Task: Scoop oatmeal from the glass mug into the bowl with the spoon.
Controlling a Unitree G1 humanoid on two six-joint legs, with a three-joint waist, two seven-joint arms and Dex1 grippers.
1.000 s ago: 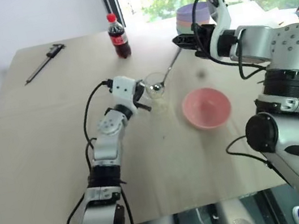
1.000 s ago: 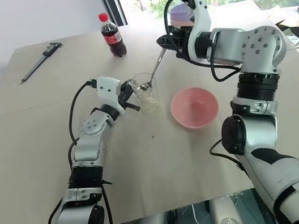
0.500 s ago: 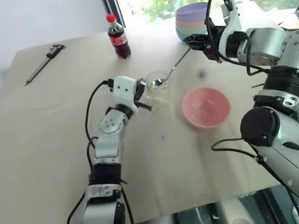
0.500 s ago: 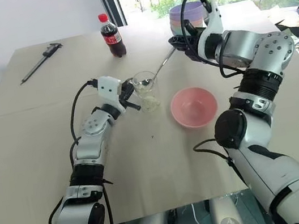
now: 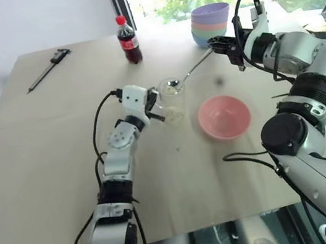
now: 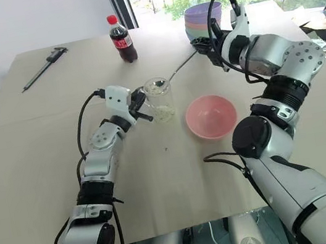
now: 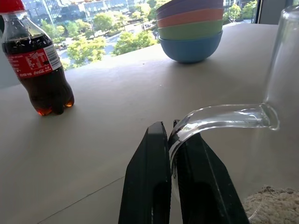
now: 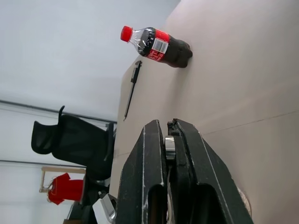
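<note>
The clear glass mug point(image 6: 160, 100) stands upright, oatmeal point(image 7: 270, 201) at its bottom. The silver spoon point(image 6: 174, 71) slants over its rim. The pink bowl point(image 6: 211, 116) sits beside, empty.

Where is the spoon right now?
The spoon is held in the right end effector, its bowl at the rim of the glass mug, left of the pink bowl.
</note>
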